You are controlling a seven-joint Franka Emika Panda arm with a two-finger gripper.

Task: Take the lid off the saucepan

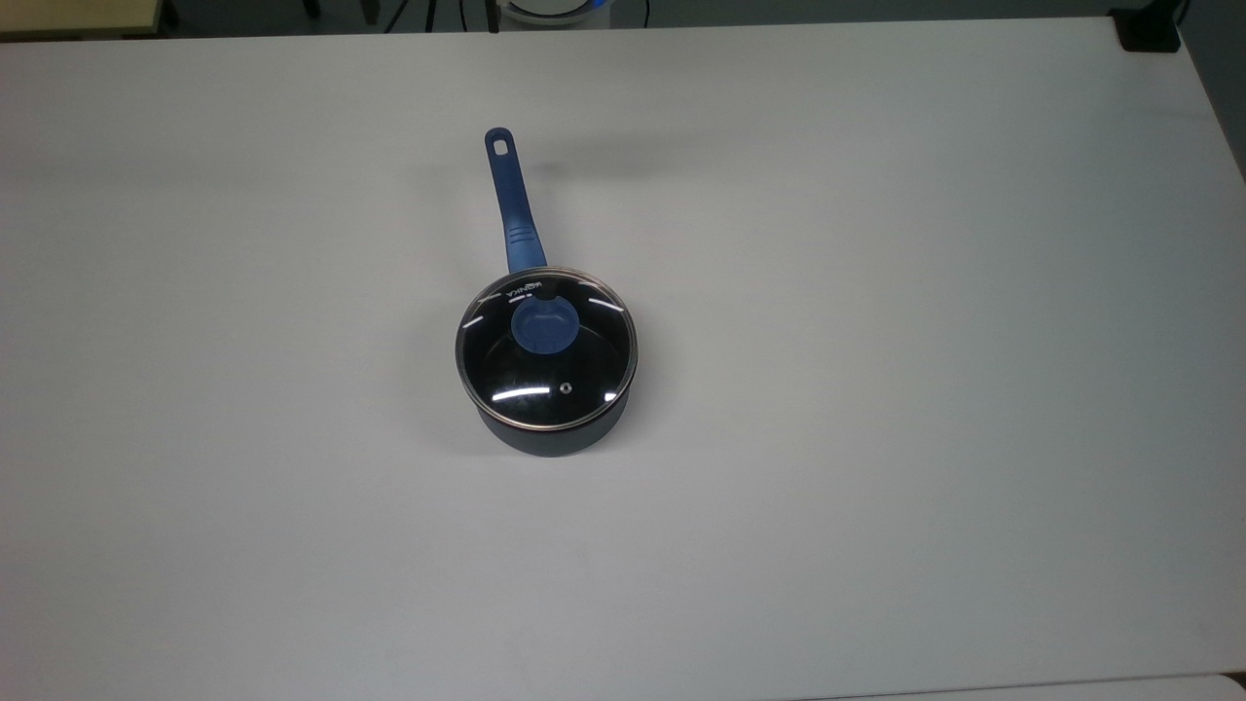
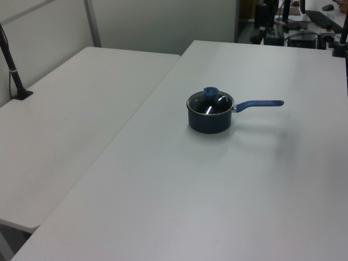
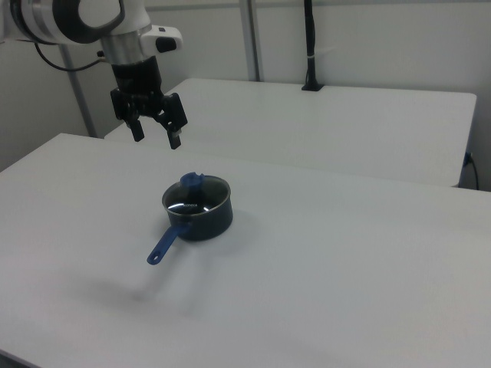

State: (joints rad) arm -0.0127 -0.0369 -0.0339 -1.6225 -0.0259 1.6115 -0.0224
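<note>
My gripper (image 3: 157, 138) hangs in the air with its fingers spread wide and nothing between them, up at about 11 o'clock from the pan (image 3: 201, 218) in the right view and well clear of it. The pan stands near the middle of the white table (image 1: 876, 389). The lid (image 1: 546, 348) sits flat on its rim, blue knob (image 1: 542, 324) up. In the top view the handle (image 1: 514, 204) points to about 12 o'clock; in the left view, to 3 o'clock.

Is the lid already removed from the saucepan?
No, the lid sits on the saucepan, its blue knob untouched.
</note>
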